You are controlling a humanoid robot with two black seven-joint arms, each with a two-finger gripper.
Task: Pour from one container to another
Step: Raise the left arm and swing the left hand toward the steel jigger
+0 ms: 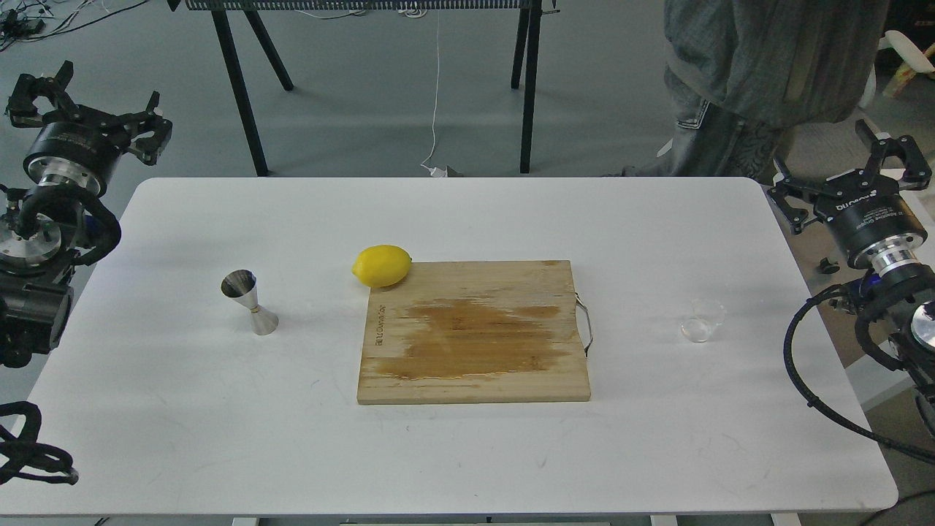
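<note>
Head view shows the clear cup (703, 320) on the counter (467, 453) at right, the steel jigger (249, 302) well apart at left; left gripper (84, 91) and right gripper (851, 164) hover with jaws spread, empty

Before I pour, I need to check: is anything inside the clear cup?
The clear cup looks empty, but it is small and transparent, so a little clear liquid could go unseen. Only the white table shows through it.
</note>
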